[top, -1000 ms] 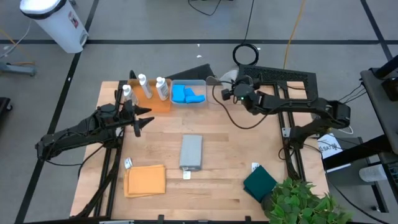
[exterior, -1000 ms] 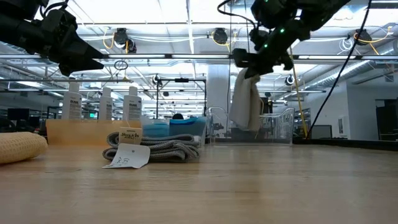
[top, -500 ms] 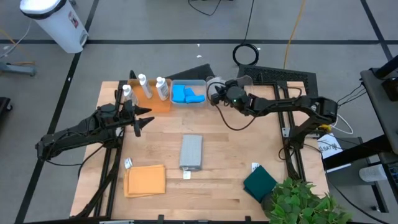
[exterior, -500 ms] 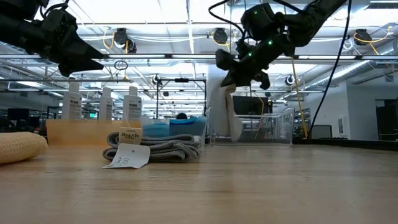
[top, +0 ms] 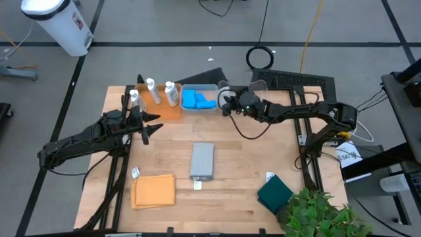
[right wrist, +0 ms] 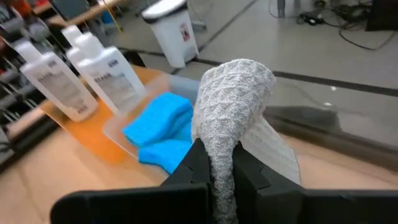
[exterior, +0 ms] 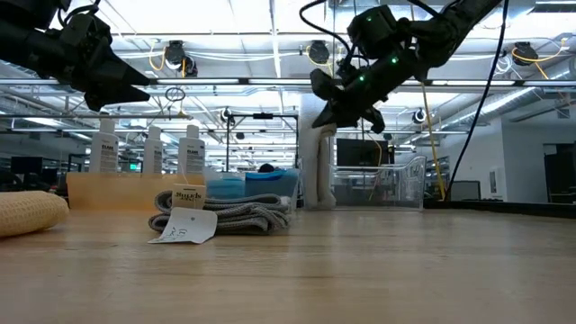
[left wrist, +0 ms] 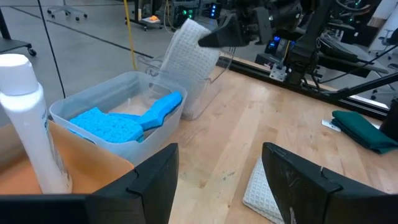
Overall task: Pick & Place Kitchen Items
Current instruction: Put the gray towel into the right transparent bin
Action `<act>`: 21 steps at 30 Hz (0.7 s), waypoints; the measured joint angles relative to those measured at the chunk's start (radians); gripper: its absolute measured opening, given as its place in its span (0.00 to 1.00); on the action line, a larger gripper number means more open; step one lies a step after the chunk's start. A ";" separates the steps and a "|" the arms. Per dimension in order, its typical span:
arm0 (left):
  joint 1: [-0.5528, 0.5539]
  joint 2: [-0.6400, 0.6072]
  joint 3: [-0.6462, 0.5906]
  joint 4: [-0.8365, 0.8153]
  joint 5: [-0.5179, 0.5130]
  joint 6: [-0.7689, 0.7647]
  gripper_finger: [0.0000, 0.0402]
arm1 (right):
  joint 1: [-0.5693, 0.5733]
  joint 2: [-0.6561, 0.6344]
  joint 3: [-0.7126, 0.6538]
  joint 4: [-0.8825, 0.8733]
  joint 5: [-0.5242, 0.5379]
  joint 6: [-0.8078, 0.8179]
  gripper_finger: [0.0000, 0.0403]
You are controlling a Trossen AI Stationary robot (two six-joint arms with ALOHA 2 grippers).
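Observation:
My right gripper (top: 227,105) is shut on a whitish waffle-weave cloth (left wrist: 188,65) just right of the clear bin (top: 199,87) that holds blue sponges (top: 197,101). The cloth (exterior: 317,167) hangs below the gripper. My left gripper (top: 151,125) is open and empty, above the table near the orange tray (top: 164,110), where three white bottles (top: 152,91) stand. A grey folded cloth (top: 202,160) lies flat at the table's middle, an orange cloth (top: 154,191) at the near left and a dark green cloth (top: 274,192) at the near right. My right gripper pinches the whitish cloth between its two fingers (right wrist: 194,163) at a bunched fold near the cloth's top (right wrist: 219,149); the top bulges out past the fingers. The fingers come slanting down from the table's right side. The cloth hangs upright, its lower end (left wrist: 194,109) in the second clear bin, beside the sponge bin.
A second clear bin (top: 258,85) stands at the far edge behind my right arm. A leafy plant (top: 316,214) overhangs the near right corner. Bare wood lies between the grey cloth and the bins.
My right gripper has gone toward the table's left edge and a little down, toward the sponge bin, still shut on the whitish cloth. The cloth was lifted clear and swinging; now it hangs straight with its lower end down in the second clear bin.

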State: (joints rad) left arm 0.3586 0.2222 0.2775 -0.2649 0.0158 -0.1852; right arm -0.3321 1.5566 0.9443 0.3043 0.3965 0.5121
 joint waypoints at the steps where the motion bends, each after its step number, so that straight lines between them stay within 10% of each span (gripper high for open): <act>1: 0.000 0.000 0.000 0.000 0.000 0.000 0.59 | 0.000 0.000 0.000 -0.014 0.010 0.000 0.02; 21: 0.000 0.000 0.000 0.000 0.000 -0.002 0.59 | -0.015 0.000 0.000 -0.349 0.344 -0.039 0.02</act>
State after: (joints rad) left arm 0.3585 0.2225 0.2775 -0.2653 0.0158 -0.1874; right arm -0.3471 1.5562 0.9443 -0.0443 0.7403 0.4727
